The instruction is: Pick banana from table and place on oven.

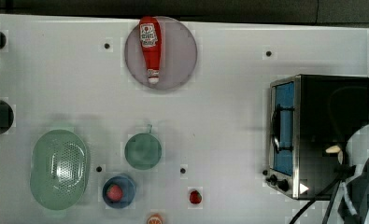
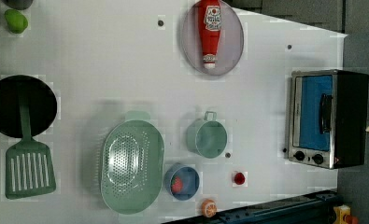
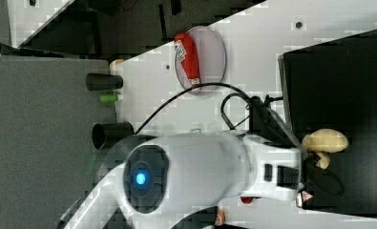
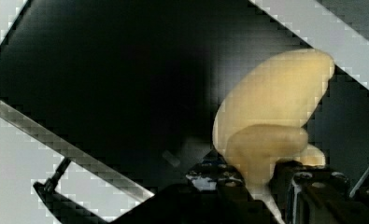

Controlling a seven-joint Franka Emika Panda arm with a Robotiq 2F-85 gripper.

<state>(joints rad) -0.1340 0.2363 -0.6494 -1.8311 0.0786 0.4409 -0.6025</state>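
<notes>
While the arm is reaching in over the oven (image 3: 336, 71), the gripper (image 4: 261, 179) is holding the banana (image 4: 275, 107) above the oven's black top. In the wrist view the jaws are standing narrowly apart and pinching the fruit at its lower end; its pale body is curving up and away from them. In the right view the banana (image 3: 325, 141) is hanging over the black top, near the edge nearest the arm, long axis lying roughly level across the surface. In the top view its pale tip (image 1: 333, 149) is showing over the dark top behind the glass door. Judgement: the fruit is already over the target, so lowering and releasing looks next. Contact with the surface cannot be confirmed.
</notes>
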